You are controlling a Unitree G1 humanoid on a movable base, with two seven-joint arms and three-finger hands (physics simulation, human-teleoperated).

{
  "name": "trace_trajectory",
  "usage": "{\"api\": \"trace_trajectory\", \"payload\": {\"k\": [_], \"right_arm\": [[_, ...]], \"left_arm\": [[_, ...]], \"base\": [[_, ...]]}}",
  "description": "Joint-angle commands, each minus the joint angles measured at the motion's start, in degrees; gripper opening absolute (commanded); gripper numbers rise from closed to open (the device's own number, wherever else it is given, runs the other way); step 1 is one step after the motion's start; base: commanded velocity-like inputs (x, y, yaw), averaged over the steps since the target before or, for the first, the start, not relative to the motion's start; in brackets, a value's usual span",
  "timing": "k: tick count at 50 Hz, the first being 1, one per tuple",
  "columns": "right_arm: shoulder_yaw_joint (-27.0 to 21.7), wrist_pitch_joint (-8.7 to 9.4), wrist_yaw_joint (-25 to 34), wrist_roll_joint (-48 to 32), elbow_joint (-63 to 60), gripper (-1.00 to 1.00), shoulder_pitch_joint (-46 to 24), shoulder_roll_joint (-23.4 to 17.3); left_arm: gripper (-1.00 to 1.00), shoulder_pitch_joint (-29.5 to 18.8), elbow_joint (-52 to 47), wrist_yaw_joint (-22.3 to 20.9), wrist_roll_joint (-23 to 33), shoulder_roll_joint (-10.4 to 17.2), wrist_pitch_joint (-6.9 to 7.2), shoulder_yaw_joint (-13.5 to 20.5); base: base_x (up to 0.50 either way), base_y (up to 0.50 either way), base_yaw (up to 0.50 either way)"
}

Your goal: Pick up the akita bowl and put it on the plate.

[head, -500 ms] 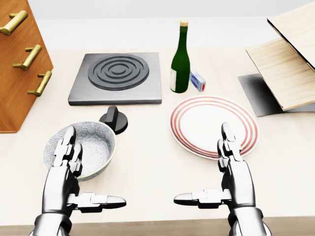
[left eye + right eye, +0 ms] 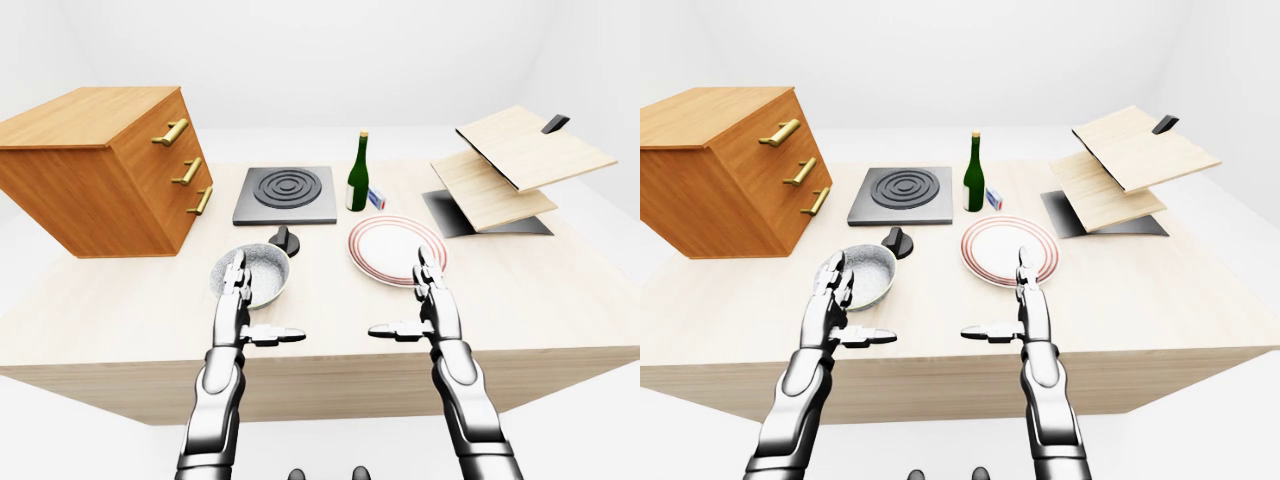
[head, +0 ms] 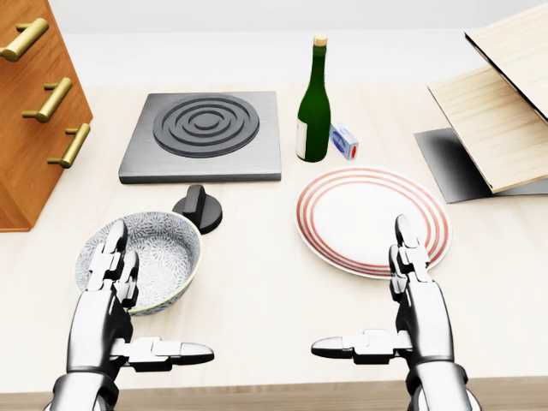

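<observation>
Left hand [image 3: 104, 312] hovers open in front of the akita bowl [image 3: 161, 253], still short of it; right hand [image 3: 421, 315] open near the plate [image 3: 355, 210]

The bowl [image 3: 163, 253] is grey with a fine pale speckle, the plate [image 3: 355, 214] white with red rings. The bottle [image 3: 314, 107] is dark green, the stove [image 3: 204, 133] dark grey with black rings, and the orange-brown cabinet [image 3: 24, 167] bears 3 gold handles [image 3: 56, 99].
</observation>
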Motion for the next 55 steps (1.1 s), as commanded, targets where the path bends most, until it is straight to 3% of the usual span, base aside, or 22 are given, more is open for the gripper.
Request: {"api": "trace_trajectory", "payload": {"k": [1, 7, 9, 15, 23, 27, 32, 55], "right_arm": [[0.14, 0.9, 0.02, -0.58, -1.7, 0.97, 0.46, 0.04], [0.5, 1.35, -0.04, -1.14, -2.63, 0.98, 0.52, 0.16], [0.84, 2.29, 0.0, -1.49, -4.13, 0.97, 0.78, 0.27], [1.22, 2.04, -0.25, -3.08, -4.19, 0.97, 0.69, 0.07], [1.62, 4.6, -0.18, -4.34, -8.44, 0.97, 1.4, 0.39], [1.67, 4.6, -0.17, -4.79, -9.77, 0.97, 1.36, 0.39], [1.75, 4.6, -0.19, -5.45, -12.11, 0.97, 1.65, 0.41], [3.59, 4.6, 1.88, -11.35, -26.34, 0.97, -1.77, 0.52]], "left_arm": [[1.0, 0.71, -2.26, 0.08, 0.22, -0.17, 1.06, -0.27], [1.0, 1.02, -3.96, 0.16, 0.18, -0.22, 1.91, -0.32], [1.0, 1.14, -4.71, 0.34, 0.4, -0.27, 2.34, -0.44], [1.0, 1.51, -6.81, 0.66, 1.4, -0.24, 3.08, -0.58], [1.0, 1.64, -9.96, 0.99, 1.5, -0.29, 4.28, -0.38], [1.0, 1.48, -9.71, 0.97, 1.37, -0.32, 3.86, -0.34], [1.0, 1.67, -11.39, 1.23, 1.26, -0.35, 4.81, -0.25], [1.0, 3.44, -23.26, 2.08, 0.92, -0.35, 4.82, 1.07]], "base": [[0.0, 0.0, 0.0], [0.0, 0.0, 0.0], [0.0, 0.0, 0.0], [0.0, 0.0, 0.0], [0.0, 0.0, 0.0], [0.0, 0.0, 0.0], [0.0, 0.0, 0.0], [0.0, 0.0, 0.0]]}}
